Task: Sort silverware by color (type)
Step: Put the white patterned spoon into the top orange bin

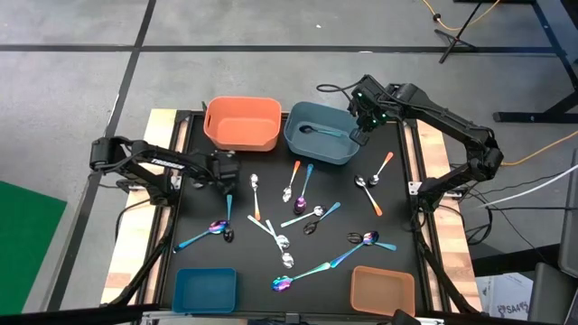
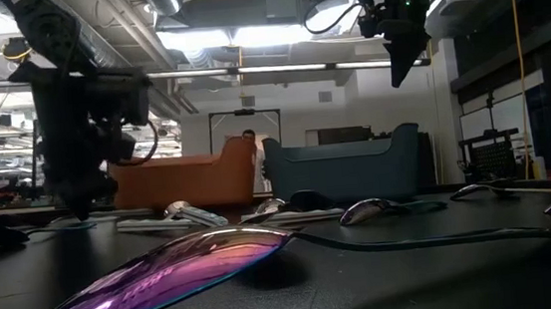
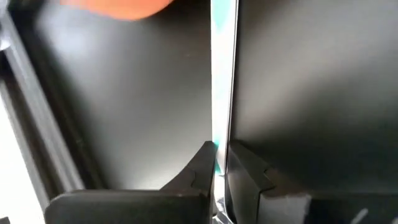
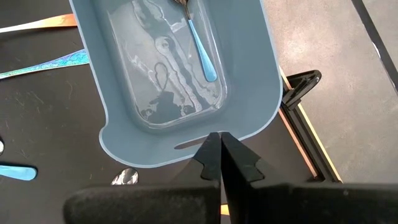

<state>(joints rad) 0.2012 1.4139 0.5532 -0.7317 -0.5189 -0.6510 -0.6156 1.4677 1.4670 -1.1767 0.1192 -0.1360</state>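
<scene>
Several spoons lie scattered on the black mat (image 1: pixel 194 262): silver ones (image 1: pixel 275 236), orange-handled ones (image 1: pixel 383 165) and iridescent ones with teal handles (image 1: pixel 312 271). My left gripper (image 1: pixel 226 183), at the mat's left, is shut on a teal-handled spoon (image 3: pixel 224 74). My right gripper (image 4: pixel 219 149) hangs shut and empty, high over the right end of the large blue bin (image 4: pixel 186 146). One blue-handled spoon (image 4: pixel 200 46) lies in that bin. My left gripper pinches the spoon's thin teal handle (image 3: pixel 217 148) between its two fingertips. The fingers (image 3: pixel 199 168) slant down from the table's left. The handle runs straight on past the fingertips. Whether its far end rests on the mat I cannot tell.
A large orange bin (image 1: pixel 242 123) stands at the far edge beside the blue one (image 1: pixel 321 135). A small blue tray (image 1: pixel 205 291) and a small orange tray (image 1: pixel 382 291) sit at the near edge. A person (image 2: pixel 247 137) shows in the room behind.
</scene>
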